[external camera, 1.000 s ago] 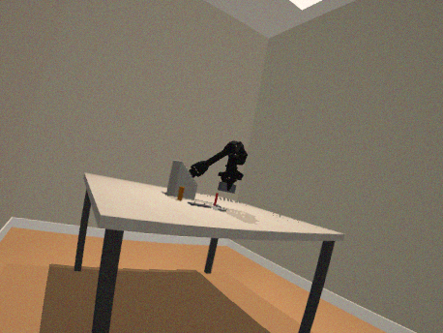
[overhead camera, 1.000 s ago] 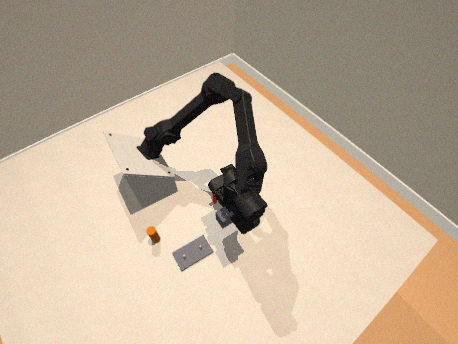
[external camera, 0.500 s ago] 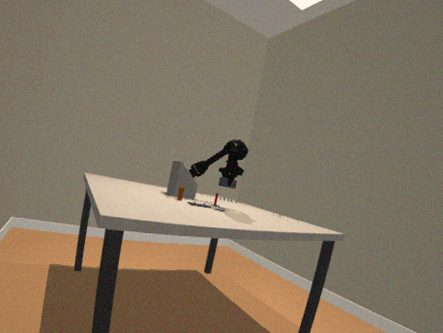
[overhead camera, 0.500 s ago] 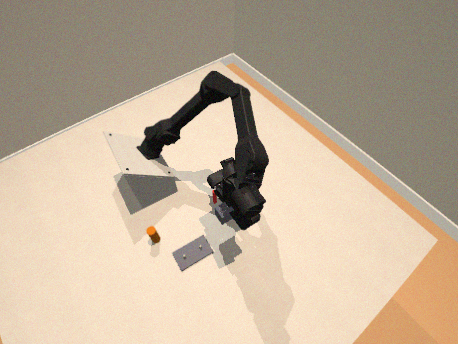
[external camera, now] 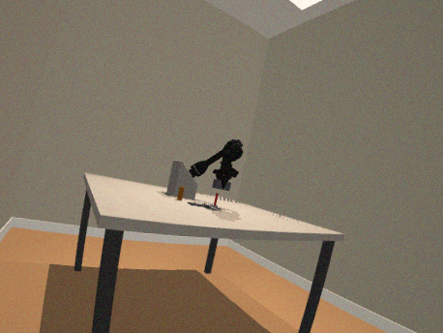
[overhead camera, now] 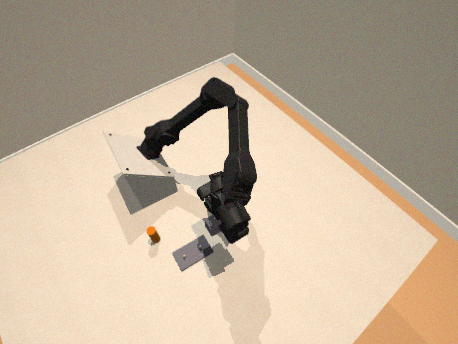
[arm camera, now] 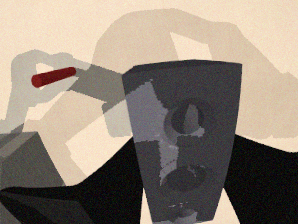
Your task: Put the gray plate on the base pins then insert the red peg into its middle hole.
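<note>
The gray plate [overhead camera: 212, 226] [external camera: 216, 185] [arm camera: 227, 95] is held in the air, its holes showing in the wrist view. My gripper [external camera: 221, 184] [arm camera: 172, 133] is shut on it, a black finger on either side. The gray base [overhead camera: 192, 256] [external camera: 197, 204] lies on the table; in the top view its two small pins stick up and the plate appears up and to the right of it. The red peg [external camera: 216, 199] [arm camera: 54, 77] stands upright below the plate's level, left of the plate in the wrist view. The arm seems to hide the peg in the top view.
An orange cylinder [overhead camera: 153, 235] [external camera: 181, 194] stands left of the base. A large gray wedge block [overhead camera: 152, 191] [external camera: 174, 179] with a pale sloping panel stands behind it, near the arm's mounting. Shadows of the arm and plate fall beside and partly over the base.
</note>
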Controlling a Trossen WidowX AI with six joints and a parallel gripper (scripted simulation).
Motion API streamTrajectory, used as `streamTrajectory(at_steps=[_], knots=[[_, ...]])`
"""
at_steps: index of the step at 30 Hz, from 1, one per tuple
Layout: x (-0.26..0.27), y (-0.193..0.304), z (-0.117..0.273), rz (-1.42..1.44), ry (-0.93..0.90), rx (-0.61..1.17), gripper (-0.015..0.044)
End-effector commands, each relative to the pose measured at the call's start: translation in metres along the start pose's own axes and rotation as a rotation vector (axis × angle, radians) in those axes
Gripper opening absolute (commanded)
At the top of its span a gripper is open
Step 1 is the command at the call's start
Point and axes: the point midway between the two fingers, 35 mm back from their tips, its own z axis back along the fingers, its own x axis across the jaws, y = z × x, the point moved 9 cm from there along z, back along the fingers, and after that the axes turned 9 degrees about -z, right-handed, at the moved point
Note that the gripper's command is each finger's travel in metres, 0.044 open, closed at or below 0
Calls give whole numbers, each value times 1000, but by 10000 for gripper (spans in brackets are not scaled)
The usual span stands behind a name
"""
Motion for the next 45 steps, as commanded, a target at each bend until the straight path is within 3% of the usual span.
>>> streamTrajectory(at_steps=[1,35,45], knots=[[-2,11,-6,2,-4,3,0],[-14,107,-59,-5,-1,-3,0],[-13,111,-61,-5,-1,-4,0]])
